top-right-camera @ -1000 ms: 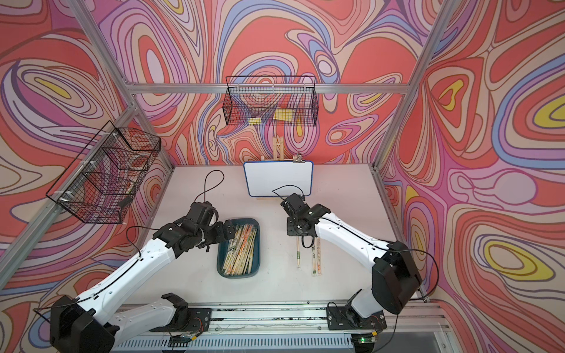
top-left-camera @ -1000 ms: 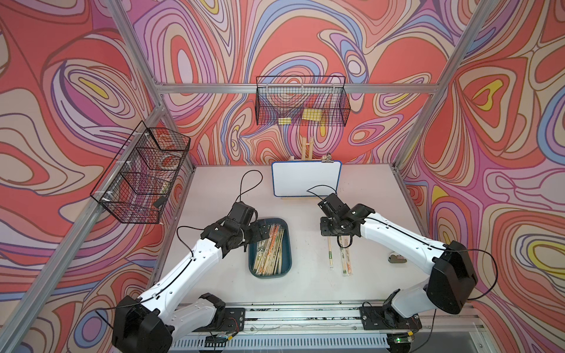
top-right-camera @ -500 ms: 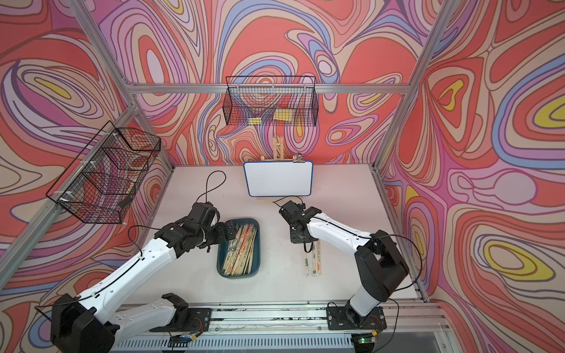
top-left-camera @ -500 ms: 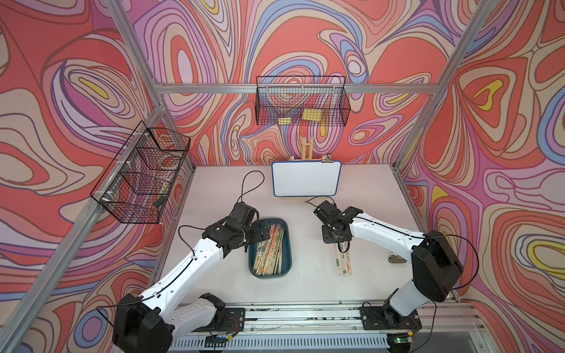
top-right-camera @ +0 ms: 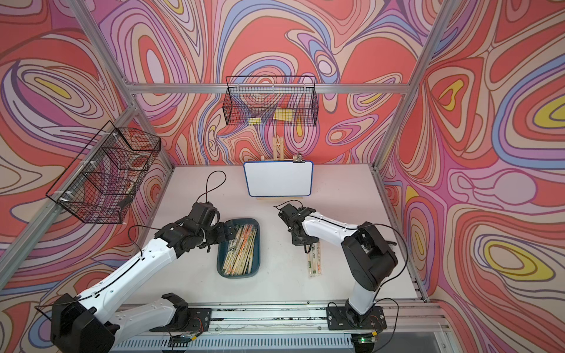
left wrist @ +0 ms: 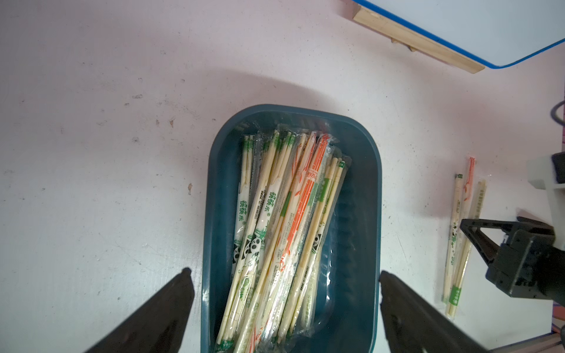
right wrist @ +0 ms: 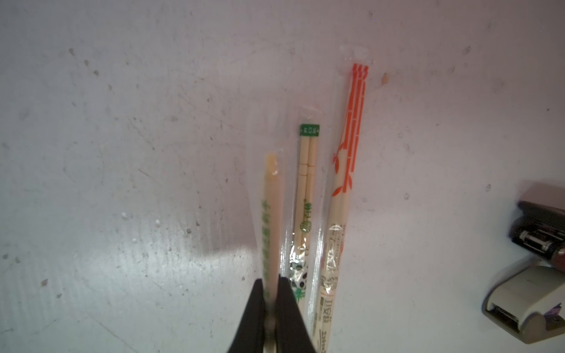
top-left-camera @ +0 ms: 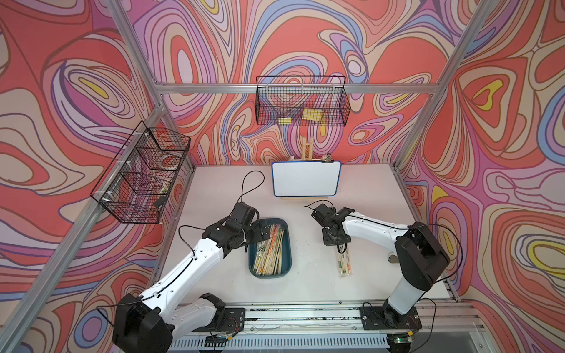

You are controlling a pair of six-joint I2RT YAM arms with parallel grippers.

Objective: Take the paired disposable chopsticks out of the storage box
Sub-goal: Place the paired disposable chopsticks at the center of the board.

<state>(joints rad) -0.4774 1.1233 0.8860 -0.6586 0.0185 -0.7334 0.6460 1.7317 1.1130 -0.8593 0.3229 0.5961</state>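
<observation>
Teal plastic storage box [top-left-camera: 270, 275] is sitting on the white table [top-left-camera: 214, 189] between the two arms, holding a heap of paired disposable chopsticks [left wrist: 284, 214] in clear sleeves. Left end effector [left wrist: 284, 272] is hovering over one end of the box with its jaws spread wide, gripping nothing. Right end effector [right wrist: 271, 282], well apart from the box on the right arm's side, is pinching tight on one green-printed pair [right wrist: 270, 198], which is pointing the same way as two further sleeved pairs [right wrist: 308, 183] lying just beside it on the table
</observation>
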